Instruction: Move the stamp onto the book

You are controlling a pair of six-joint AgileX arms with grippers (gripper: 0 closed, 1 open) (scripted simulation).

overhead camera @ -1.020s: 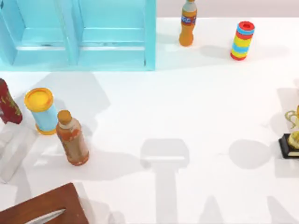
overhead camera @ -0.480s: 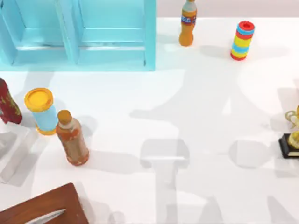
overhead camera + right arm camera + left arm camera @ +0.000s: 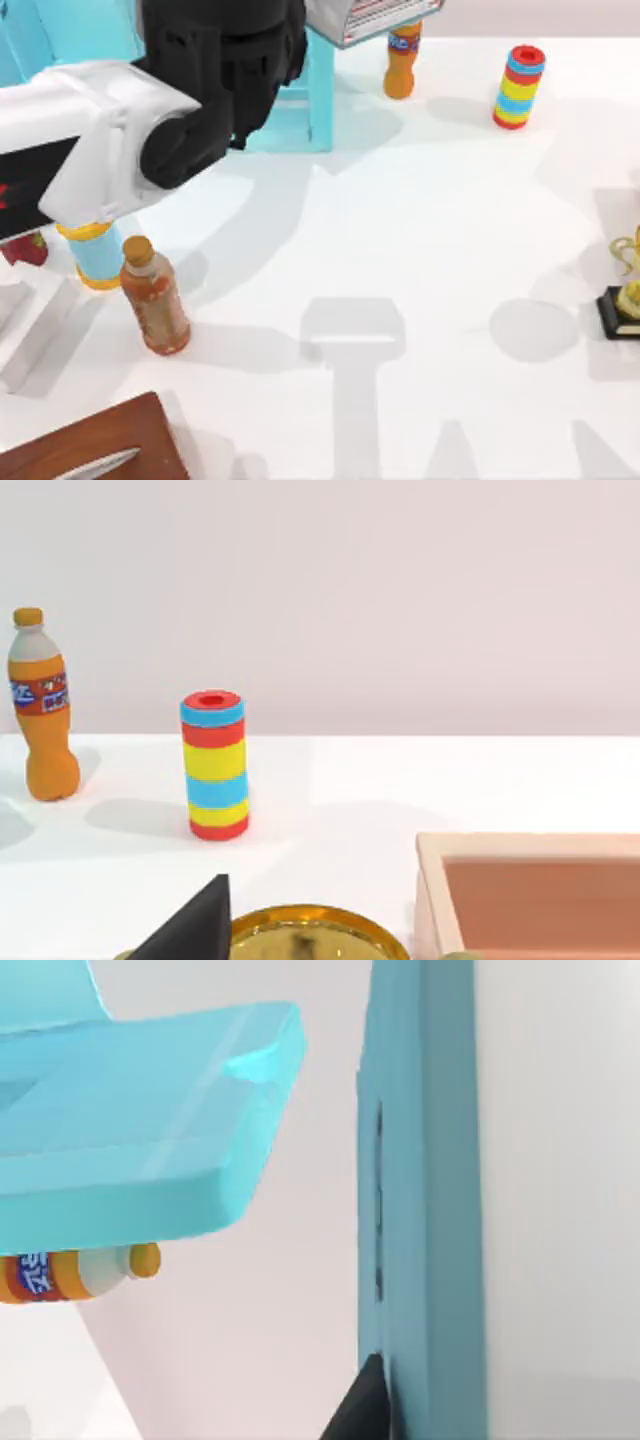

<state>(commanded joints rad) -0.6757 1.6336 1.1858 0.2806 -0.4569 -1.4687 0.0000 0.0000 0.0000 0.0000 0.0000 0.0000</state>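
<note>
The stamp is out of view, and the book is in my left gripper. My left arm (image 3: 150, 110) reaches across the top view's upper left, high over the light cyan cabinet (image 3: 318, 100), and its far end runs past the top edge. In the left wrist view the cabinet (image 3: 420, 1210) is very close, with a dark part of my left gripper (image 3: 366, 1410) at the frame's edge. A dark tip of my right gripper (image 3: 192, 925) shows in the right wrist view, above a gold trophy (image 3: 310, 935).
A brown-orange bottle (image 3: 155, 300), a blue can with a yellow lid (image 3: 97, 262) and a dark red bottle (image 3: 25, 248) stand at the left. An orange soda bottle (image 3: 400, 70) and a striped cylinder (image 3: 519, 87) are at the back. The trophy (image 3: 628, 290) is at the right edge and a wooden board (image 3: 100, 445) at the front left.
My left arm has swung into the top view from the left and now covers most of the cabinet and part of the blue can. The objects on the table have not moved.
</note>
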